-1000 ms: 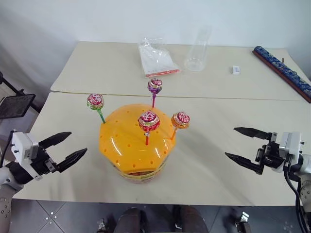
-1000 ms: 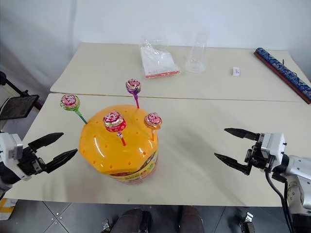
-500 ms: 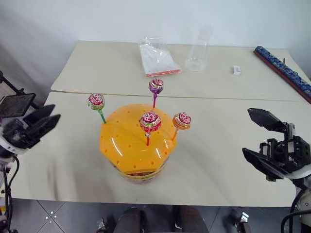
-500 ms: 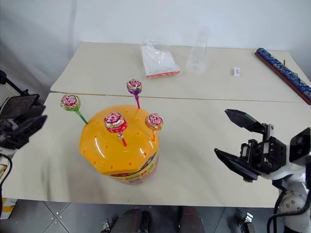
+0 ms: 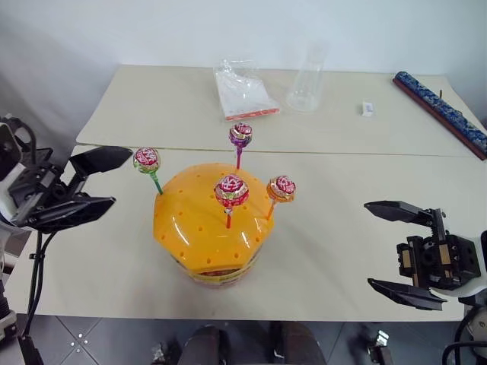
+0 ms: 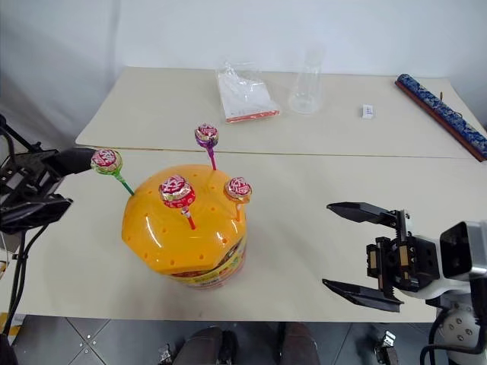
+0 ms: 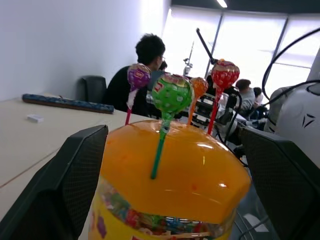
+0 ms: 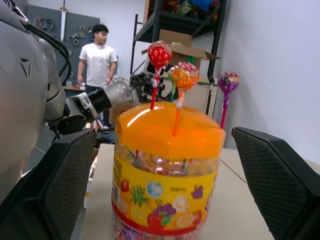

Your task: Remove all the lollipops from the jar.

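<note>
The jar [image 5: 213, 228] stands near the front of the table, its orange dome lid dotted with holes. Several lollipops stick up from the lid: one on a green stick [image 5: 147, 160], one on a purple stick [image 5: 241, 134], one on a red stick [image 5: 230, 190] and one on an orange stick [image 5: 282, 188]. My left gripper [image 5: 122, 176] hovers open just left of the jar, its upper finger close to the green-stick lollipop. My right gripper [image 5: 369, 243] is open to the right of the jar, well apart from it, one finger above the other. Both wrist views face the jar [image 7: 170, 175] [image 8: 167, 150] between open fingers.
At the back of the table are a tall clear cup [image 5: 307, 84], a clear plastic bag [image 5: 243, 91] and a small white item [image 5: 367, 109]. A long dark blue bar [image 5: 441, 114] lies along the right edge. People stand or sit beyond the table in the wrist views.
My left gripper has risen and swung in toward the jar, next to the green-stick lollipop. My right gripper has risen and rolled so its fingers stack vertically. Both stay open.
</note>
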Controlling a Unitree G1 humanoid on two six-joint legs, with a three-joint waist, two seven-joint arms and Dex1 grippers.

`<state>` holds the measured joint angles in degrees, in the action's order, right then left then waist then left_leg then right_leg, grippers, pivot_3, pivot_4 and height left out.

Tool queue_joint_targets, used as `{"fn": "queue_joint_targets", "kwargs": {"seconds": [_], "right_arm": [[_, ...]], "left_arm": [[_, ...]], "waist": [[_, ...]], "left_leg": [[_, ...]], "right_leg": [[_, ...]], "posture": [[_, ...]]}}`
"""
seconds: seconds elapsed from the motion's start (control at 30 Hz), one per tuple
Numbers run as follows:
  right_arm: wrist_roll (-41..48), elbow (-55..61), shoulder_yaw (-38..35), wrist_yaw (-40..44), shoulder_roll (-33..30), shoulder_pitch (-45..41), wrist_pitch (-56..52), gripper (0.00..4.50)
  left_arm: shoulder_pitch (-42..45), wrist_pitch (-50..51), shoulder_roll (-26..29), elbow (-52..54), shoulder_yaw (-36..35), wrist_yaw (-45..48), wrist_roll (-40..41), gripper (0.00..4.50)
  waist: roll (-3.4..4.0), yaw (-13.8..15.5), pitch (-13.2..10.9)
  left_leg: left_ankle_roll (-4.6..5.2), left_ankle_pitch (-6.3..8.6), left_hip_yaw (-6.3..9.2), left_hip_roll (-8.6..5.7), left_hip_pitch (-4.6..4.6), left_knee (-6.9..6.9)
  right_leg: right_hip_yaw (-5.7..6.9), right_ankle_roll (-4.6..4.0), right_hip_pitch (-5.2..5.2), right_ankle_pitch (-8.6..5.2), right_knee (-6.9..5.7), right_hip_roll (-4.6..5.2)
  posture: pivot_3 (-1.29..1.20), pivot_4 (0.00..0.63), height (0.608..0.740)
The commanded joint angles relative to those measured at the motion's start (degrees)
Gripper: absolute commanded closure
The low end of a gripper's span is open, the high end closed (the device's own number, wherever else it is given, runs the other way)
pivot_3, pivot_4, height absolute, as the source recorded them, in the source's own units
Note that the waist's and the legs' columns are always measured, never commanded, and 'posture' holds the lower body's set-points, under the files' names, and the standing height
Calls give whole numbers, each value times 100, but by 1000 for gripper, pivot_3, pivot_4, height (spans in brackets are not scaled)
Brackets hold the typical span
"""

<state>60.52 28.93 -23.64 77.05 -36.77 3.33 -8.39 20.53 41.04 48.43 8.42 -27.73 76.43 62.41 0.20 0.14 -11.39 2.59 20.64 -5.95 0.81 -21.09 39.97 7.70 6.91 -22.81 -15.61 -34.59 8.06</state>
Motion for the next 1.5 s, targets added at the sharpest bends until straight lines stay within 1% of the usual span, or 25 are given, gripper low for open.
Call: {"fn": "queue_joint_targets", "kwargs": {"seconds": [0.03, 0.07, 0.17, 0.33, 0.37, 0.43, 0.5, 0.57, 0.6, 0.8, 0.9, 1.0, 1.07, 1.1, 1.13, 1.17, 1.2, 1.23, 1.3, 1.37, 1.43, 1.5], "right_arm": [[-18, -32, -88, 139, 78, -40, 151, 0], [-4, -22, -95, 120, 105, -43, 153, 0], [-39, -25, -130, 246, 214, 111, 241, 0], [17, 18, -231, 378, 368, 363, 388, 0], [85, 46, -250, 348, 413, 376, 393, 0], [237, 117, -269, 253, 508, 388, 383, 0], [345, 192, -277, 233, 599, 434, 382, 0], [375, 292, -219, 126, 647, 394, 359, 0], [368, 360, -159, 7, 650, 320, 330, 0], [419, 595, 82, -365, 752, 51, 279, 0], [407, 641, 205, -386, 745, -89, 264, 0], [303, 559, 339, -293, 611, -371, 222, 0], [208, 466, 392, -141, 482, -511, 184, 0], [111, 374, 487, -81, 329, -698, 91, 0], [-47, 243, 604, 40, 125, -910, 3, 0], [-142, 166, 672, 123, -19, -1036, -53, 0], [-311, 61, 758, 232, -237, -1121, -142, 0], [-476, -30, 805, 347, -428, -1140, -169, 0], [-894, -233, 875, 500, -775, -1183, -137, 0], [-1061, -412, 902, 574, -977, -1284, -169, 0], [-1246, -592, 952, 578, -1172, -1430, -216, 0], [-1380, -696, 995, 453, -1244, -1545, -290, 0]], "left_arm": [[263, -215, -268, 170, 322, -161, -84, 38], [287, -192, -284, 178, 335, -178, -58, 38], [305, -124, -274, 213, 433, -296, -87, 614], [454, -59, -359, 144, 536, -457, -6, 2167], [501, 20, -370, 114, 534, -499, 89, 2510], [597, 255, -386, -8, 470, -633, 338, 3027], [610, 440, -258, -43, 549, -444, 393, 3651], [707, 613, -250, -103, 544, -430, 547, 4264], [786, 655, -291, -142, 514, -487, 615, 4483], [1397, 937, -582, -604, 158, -1203, 1277, 4483], [1698, 984, -775, -807, -138, -1950, 1721, 4483], [1879, 771, -818, -1049, -545, -2898, 1755, 4483], [1771, 670, -662, -1130, -727, -3192, 1517, 4483], [1319, 547, -313, -1065, -693, -3043, 949, 4483], [616, 706, 180, -1041, -643, -2911, 432, 4483], [95, 831, 523, -998, -611, -2814, 113, 4483], [-478, 658, 796, -939, -551, -2717, -355, 4483], [-988, 720, 972, -819, -589, -2672, -527, 4483], [-1791, 755, 1132, -493, -700, -2592, -802, 4483], [-2369, 884, 1188, -166, -817, -2531, -934, 4483], [-2731, 1421, 1123, 199, -963, -3156, -979, 4483], [-3067, 1477, 1030, 395, -1012, -3350, -1209, 4483]], "waist": [[0, 38, 0], [-3, 44, -1], [-4, 44, -1], [-4, 58, -1], [-4, 59, -1], [-4, 62, -1], [-3, 68, -1], [-3, 69, -1], [-3, 68, -1], [-4, 102, -1], [-4, 109, -1], [-5, 106, -1], [-5, 89, -1], [-6, 48, 0], [-6, 16, 0], [-6, -101, -1], [-2, -116, -2], [-2, -134, -2], [-18, -103, -1], [-35, -16, 4], [-37, 28, 3], [-35, 55, 3]], "left_leg": [[2, -1, 0, -3, -2, 2], [3, -2, -1, -3, -3, 4], [3, -2, -1, 0, -1, 4], [1, -1, 1, 3, -2, 2], [2, -1, -2, 2, -2, 4], [3, -2, -5, 2, 0, 6], [3, -2, -4, 2, 0, 6], [3, -2, -4, 3, 1, 5], [3, -2, -2, 3, 1, 5], [1, -3, 3, 3, 0, 8], [1, -3, 6, 2, -2, 7], [2, -4, 6, 2, -3, 9], [2, -4, 2, 2, 0, 8], [2, -4, 1, 2, 1, 8], [1, -3, -3, 5, 3, 4], [-3, -1, -14, 7, 9, 1], [-6, 3, -48, 6, 26, -20], [0, -1, -58, -1, 44, -48], [-2, -2, -67, 6, 53, -71], [-8, 1, -66, 14, 27, -71], [-9, 0, -59, 13, -10, -61], [-9, 0, -56, 3, -11, -60]], "right_leg": [[1, 0, 0, 0, 1, -1], [-1, 0, 0, 0, 1, -2], [-9, 0, -1, 0, 1, -4], [-6, 0, -1, 0, 2, -9], [-6, 0, -1, 0, 2, -9], [-7, 0, -1, 0, 2, -9], [-11, 0, -1, 0, 0, -8], [-12, 0, -1, 0, -1, -8], [-11, 0, -1, 0, -2, -9], [-15, 0, -1, 0, -4, -7], [-15, 0, -1, 0, -3, -8], [-15, 1, -1, 1, -3, -9], [-14, 1, -1, 1, -4, -9], [-12, 1, -1, 1, -4, -12], [-9, 1, -3, 1, -4, -18], [-6, 1, -4, 1, -4, -24], [-20, 1, -15, 1, -5, -28], [-28, 2, -15, 0, -4, -21], [-31, 1, -23, -5, 0, -23], [-34, -2, -58, -6, -5, -22], [-33, -3, -81, -6, -1, -13], [-48, -2, -79, -6, 1, 24]], "posture": [[0, 150, 740], [0, 150, 740], [0, 150, 740], [0, 150, 740], [0, 150, 740], [0, 150, 740], [0, 150, 740], [0, 150, 740], [0, 150, 740], [0, 150, 740], [0, 150, 740], [0, 150, 740], [0, 150, 740], [0, 150, 740], [0, 150, 740], [0, 150, 740], [0, 150, 740], [0, 150, 740], [0, 150, 740], [0, 150, 740], [0, 150, 740], [0, 150, 740]]}}
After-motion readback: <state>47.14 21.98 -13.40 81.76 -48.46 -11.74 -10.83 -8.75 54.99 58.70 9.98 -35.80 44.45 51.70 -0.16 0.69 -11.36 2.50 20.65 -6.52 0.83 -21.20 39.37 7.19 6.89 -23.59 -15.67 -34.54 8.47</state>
